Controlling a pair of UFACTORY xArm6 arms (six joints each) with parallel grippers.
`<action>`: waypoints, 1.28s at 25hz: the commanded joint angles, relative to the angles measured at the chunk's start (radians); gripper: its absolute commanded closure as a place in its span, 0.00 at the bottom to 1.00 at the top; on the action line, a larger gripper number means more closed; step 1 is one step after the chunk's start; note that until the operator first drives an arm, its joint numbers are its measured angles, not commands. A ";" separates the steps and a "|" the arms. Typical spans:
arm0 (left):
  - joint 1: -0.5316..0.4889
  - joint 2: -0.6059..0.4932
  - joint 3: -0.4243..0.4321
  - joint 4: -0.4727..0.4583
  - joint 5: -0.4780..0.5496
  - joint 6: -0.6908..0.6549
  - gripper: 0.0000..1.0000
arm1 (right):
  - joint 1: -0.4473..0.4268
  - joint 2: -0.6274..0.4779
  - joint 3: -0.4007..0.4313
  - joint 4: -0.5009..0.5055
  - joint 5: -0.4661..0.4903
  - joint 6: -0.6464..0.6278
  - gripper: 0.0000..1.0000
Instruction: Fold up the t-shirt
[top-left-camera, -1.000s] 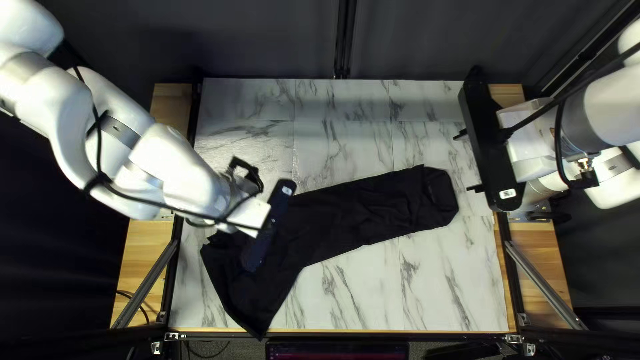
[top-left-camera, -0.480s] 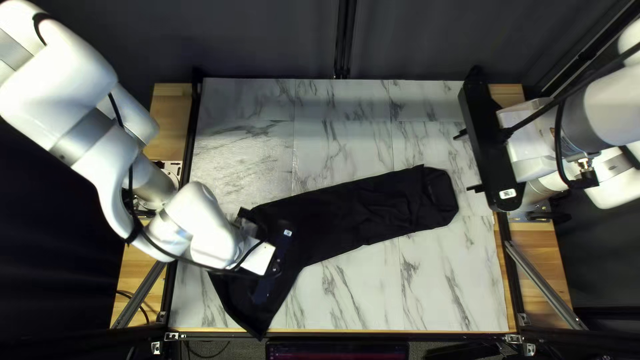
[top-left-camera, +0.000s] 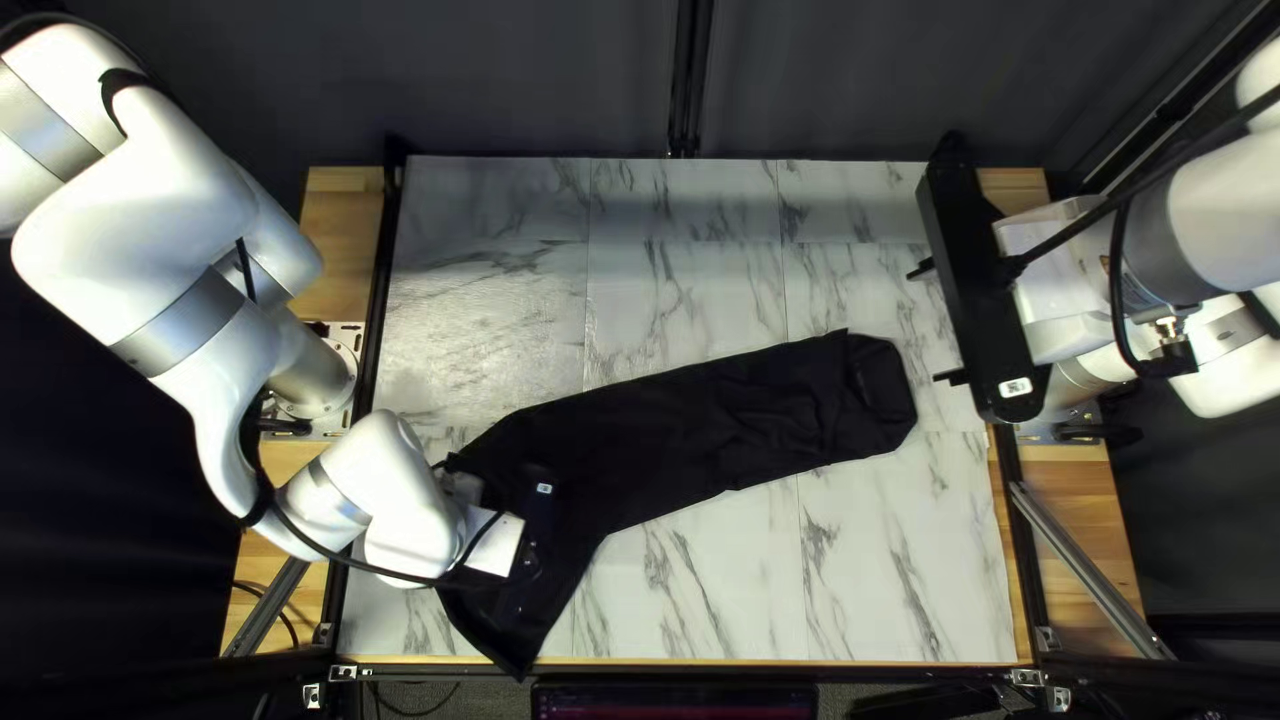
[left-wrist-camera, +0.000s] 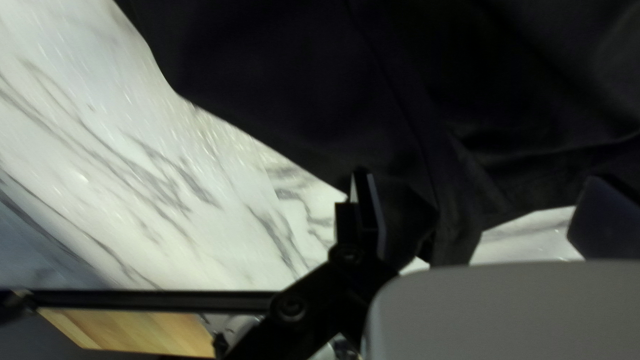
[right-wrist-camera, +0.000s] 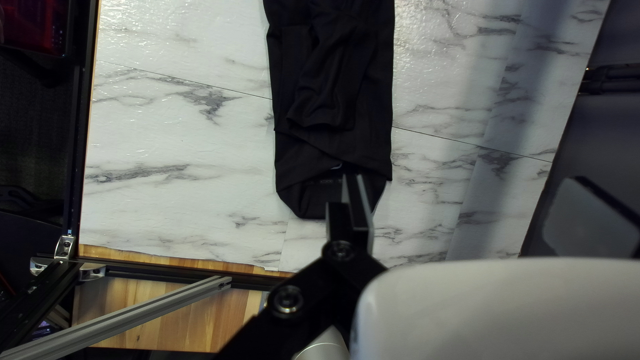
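Observation:
The black t-shirt (top-left-camera: 720, 414) lies as a long folded strip across the table, its left part bending toward the near edge. Over that bent part is my left gripper (top-left-camera: 531, 558), its fingertips hard to make out against the cloth. In the left wrist view my left gripper (left-wrist-camera: 480, 183) has its fingers wide apart, with some of the shirt (left-wrist-camera: 300, 87) ahead and a bunched bit between them, not pinched. My right gripper (top-left-camera: 936, 324) stands beyond the shirt's right end. The right wrist view shows that gripper (right-wrist-camera: 467, 183) wide open above the table, the shirt (right-wrist-camera: 333, 100) ahead, one finger overlapping its end.
Marble-patterned table (top-left-camera: 694, 587) shows on both sides of the shirt. Metal rails (top-left-camera: 1091, 558) and wooden strips (top-left-camera: 1078, 496) run along the table's sides. My left forearm reaches in over the left edge.
My left gripper has moved toward the table's near edge over the bent part of the shirt, lately a little leftward too. The right arm and the shirt's right part have stayed put.

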 commanded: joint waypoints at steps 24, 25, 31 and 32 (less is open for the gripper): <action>0.069 -0.057 -0.165 -0.033 0.339 0.030 0.90 | 0.000 0.000 0.000 0.000 0.000 0.000 0.00; 0.072 -0.047 -0.184 -0.027 0.354 0.038 0.86 | 0.000 0.000 0.000 0.000 0.000 0.000 0.00; 0.083 -0.030 -0.225 -0.016 0.406 0.067 0.65 | 0.000 0.000 0.000 0.000 0.000 0.000 0.00; 0.084 -0.023 -0.236 -0.015 0.414 0.071 0.65 | 0.000 0.000 0.000 0.000 0.000 0.000 0.00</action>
